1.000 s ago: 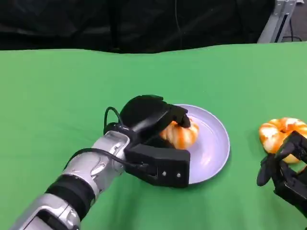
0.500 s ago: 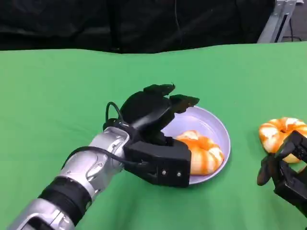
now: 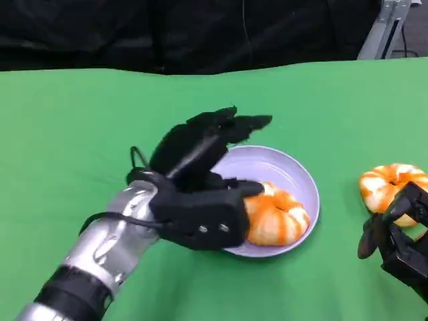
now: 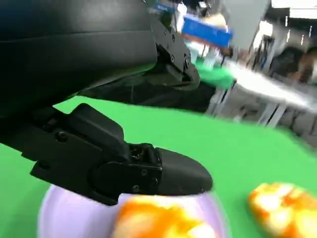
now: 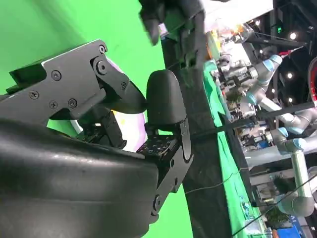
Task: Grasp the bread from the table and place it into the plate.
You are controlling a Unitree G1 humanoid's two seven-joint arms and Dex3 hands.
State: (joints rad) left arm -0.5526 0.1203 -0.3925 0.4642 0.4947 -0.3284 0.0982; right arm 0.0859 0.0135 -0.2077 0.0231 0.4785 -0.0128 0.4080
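Head view: left robot hand (image 3: 200, 180), fingers apart, hovers over bread (image 3: 275, 217) lying in the plate (image 3: 294, 174).

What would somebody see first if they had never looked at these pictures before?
First, the orange-and-white bread lying in the pale purple plate in the middle of the green table. The big black left hand hangs over the plate's near-left edge with its fingers spread apart, holding nothing. A second bread sits on the table at the right, beside the right hand.
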